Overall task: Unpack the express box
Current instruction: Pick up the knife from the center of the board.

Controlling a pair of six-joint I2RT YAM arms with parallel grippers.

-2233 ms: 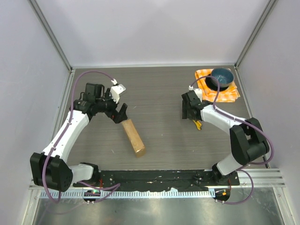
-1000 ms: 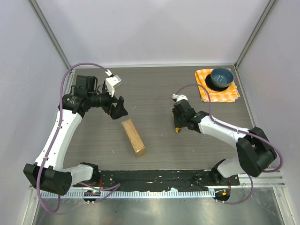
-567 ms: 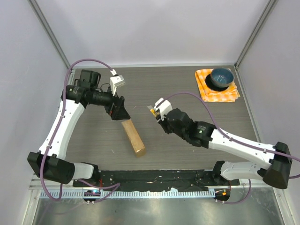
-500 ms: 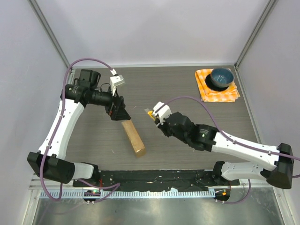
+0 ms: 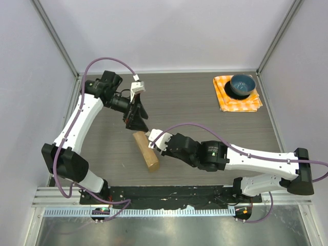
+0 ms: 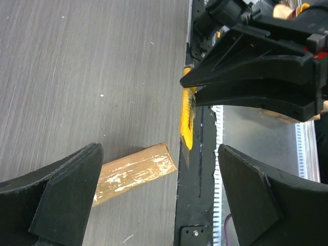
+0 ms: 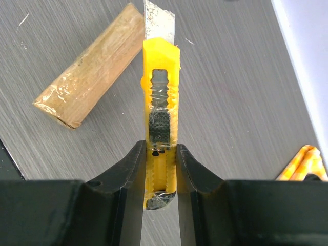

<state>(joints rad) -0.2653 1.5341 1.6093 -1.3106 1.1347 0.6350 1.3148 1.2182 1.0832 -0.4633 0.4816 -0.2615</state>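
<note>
Now | left fingers [image 6: 56, 205] spread wide, empty | right fingers [image 7: 128, 179] clamp yellow knife [image 7: 160, 92] | express box [image 6: 134, 171] end visible

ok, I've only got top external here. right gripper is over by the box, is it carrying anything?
Observer: Yes. The right wrist view shows the right gripper shut on a yellow utility knife, blade out.
Operator: blade on the box?
Observer: The tip is in the air above the express box; they don't touch.
Operator: left side?
Observer: The left wrist view shows the left gripper open wide, gripping nothing, with the box's glossy taped end showing between its fingers.
</note>
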